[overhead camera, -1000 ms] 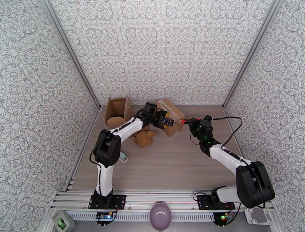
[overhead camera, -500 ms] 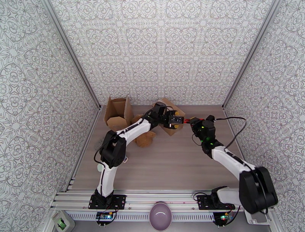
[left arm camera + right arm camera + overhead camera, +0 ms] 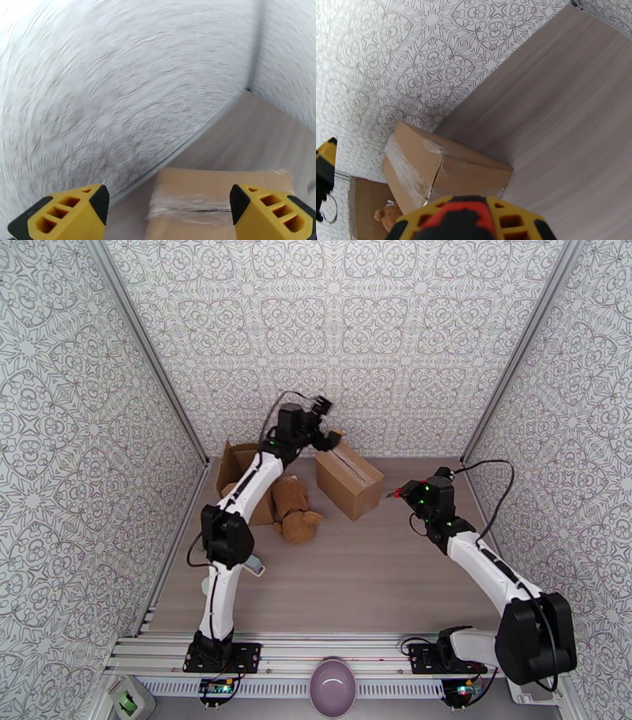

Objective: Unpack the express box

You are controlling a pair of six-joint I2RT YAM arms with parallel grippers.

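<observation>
The express box (image 3: 347,477) is a closed cardboard carton with clear tape along its seam, lying at the back of the table. My left gripper (image 3: 325,436) hovers above its far left corner. In the left wrist view its yellow fingertips (image 3: 63,213) stand wide apart, with the taped box top (image 3: 221,197) below them and nothing between them. My right gripper (image 3: 399,494) sits just off the box's right corner, shut on a red tool (image 3: 466,215). The box's seamed side (image 3: 442,165) faces the right wrist camera.
An open cardboard box (image 3: 241,469) stands at the back left, with a brown teddy bear (image 3: 294,508) lying next to it. A small pale object (image 3: 254,566) rests beside the left arm. A purple bowl (image 3: 332,686) sits beyond the front rail. The rear wall is close behind the box.
My left gripper has risen from the box's near side to above its far corner and opened wider. The right gripper has backed off slightly to the right.
</observation>
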